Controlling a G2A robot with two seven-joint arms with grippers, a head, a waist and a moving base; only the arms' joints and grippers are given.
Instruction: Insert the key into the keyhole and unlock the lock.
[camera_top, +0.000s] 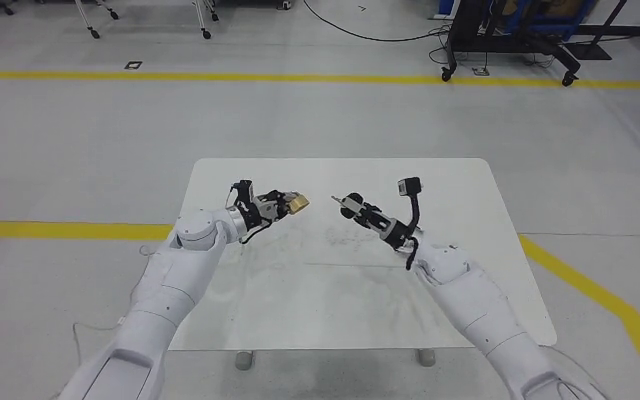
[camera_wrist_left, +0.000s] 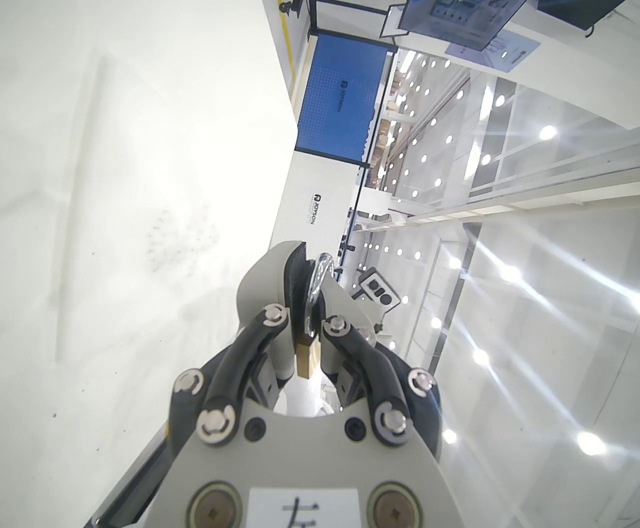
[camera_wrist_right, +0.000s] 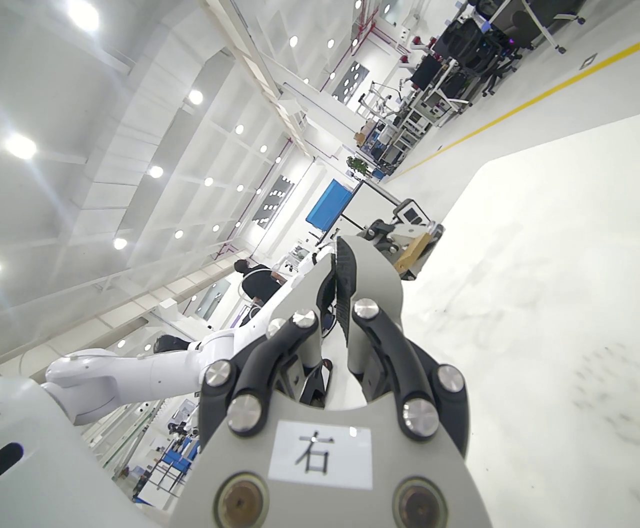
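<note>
Centrally in the top view, a white surface (camera_top: 300, 300) fills the middle of the frame, and both arms meet over its far half. The left tool (camera_top: 278, 206), just left of the frame's centre, is closed on the brass lock (camera_top: 295, 204), whose body sticks out toward the right. The right tool (camera_top: 347, 203), just right of centre, is pinched shut on the small silver key (camera_top: 337, 199), which points left at the lock. Key and lock are near each other but apart, with a short gap between them.

In the left wrist view, the left tool (camera_wrist_left: 312, 270) has its fingers (camera_wrist_left: 270, 285) drawn tight around the silver shackle (camera_wrist_left: 320, 272). The lock's brass body (camera_wrist_left: 306, 357) shows through the gap between the fingers, closer to the palm. The surface (camera_wrist_left: 125, 200) lies well off to one side of the tool.

In the right wrist view, the right tool (camera_wrist_right: 336, 250) has its fingers (camera_wrist_right: 370, 280) almost touching, with only a thin slit between the pads. The key cannot be made out between them here. Just beyond the fingertips is the left tool (camera_wrist_right: 390, 232) with the lock (camera_wrist_right: 414, 252) in it, held over the surface (camera_wrist_right: 525, 300).
</note>
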